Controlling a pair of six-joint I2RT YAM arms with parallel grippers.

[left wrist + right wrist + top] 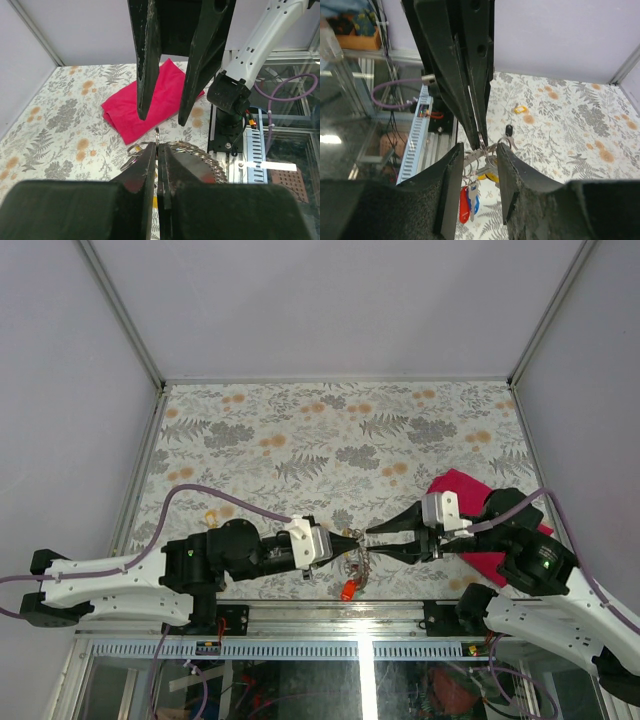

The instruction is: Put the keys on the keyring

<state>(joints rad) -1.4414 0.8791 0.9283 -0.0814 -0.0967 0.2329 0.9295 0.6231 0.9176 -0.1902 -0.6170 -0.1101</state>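
left gripper [159, 150]: pinched tight on thin silvery metal keyring [485, 150]; holds it raised, steadying it | right gripper [372, 538]: jaws spread astride ring; likely to work it | silvery keys with red and blue plastic heads [469, 199]: dangling beneath ring

floral-print table [330, 430]; magenta cloth [458, 486] lying near right edge; small yellow key [521, 109] lying left

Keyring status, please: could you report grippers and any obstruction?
Left gripper shut on keyring. Right gripper open, facing it. Keys hang below. Nothing in the way.
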